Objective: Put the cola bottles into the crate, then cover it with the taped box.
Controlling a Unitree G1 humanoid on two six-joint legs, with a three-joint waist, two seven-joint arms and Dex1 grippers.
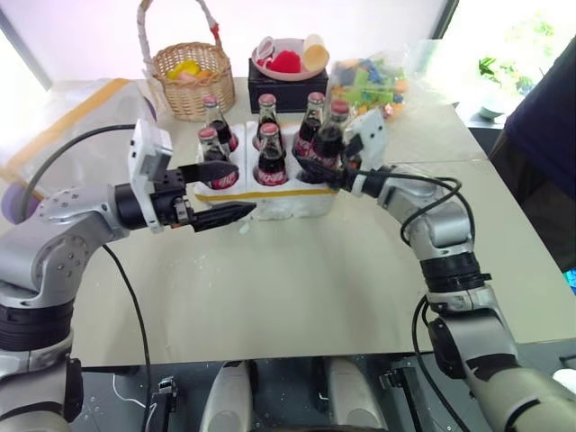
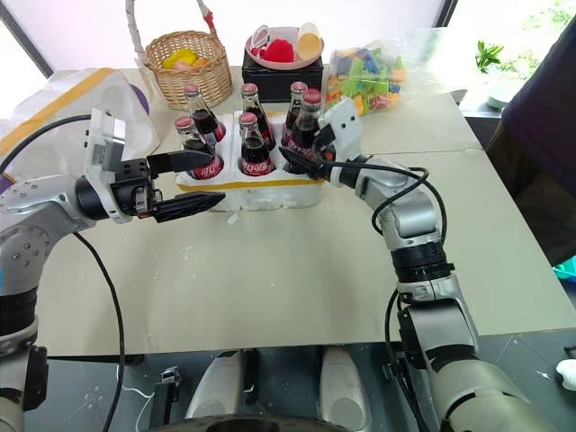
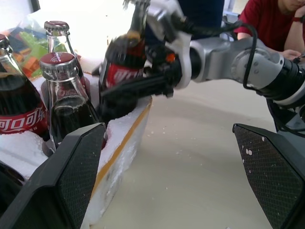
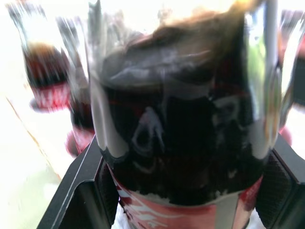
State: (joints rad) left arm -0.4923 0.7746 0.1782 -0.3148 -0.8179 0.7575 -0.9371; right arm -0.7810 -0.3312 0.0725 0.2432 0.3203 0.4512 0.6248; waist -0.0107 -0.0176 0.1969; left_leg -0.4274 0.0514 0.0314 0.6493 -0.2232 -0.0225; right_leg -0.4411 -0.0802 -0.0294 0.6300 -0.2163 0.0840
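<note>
Six cola bottles point(image 1: 272, 155) of heavy, slippery, breakable glass stand at the crate point(image 1: 270, 200), the right claw point(image 1: 326, 169) clamped around one body, the left claw point(image 1: 218, 191) wide open, empty.

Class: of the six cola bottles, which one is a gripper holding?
The bottle at the crate's front right well, clamped between the right gripper; the other five stand untouched.

White Chinese-style script runs across the red label of a cola bottle point(image 3: 19, 121) in the left wrist view; the other bottles' labels are harder to read.
</note>
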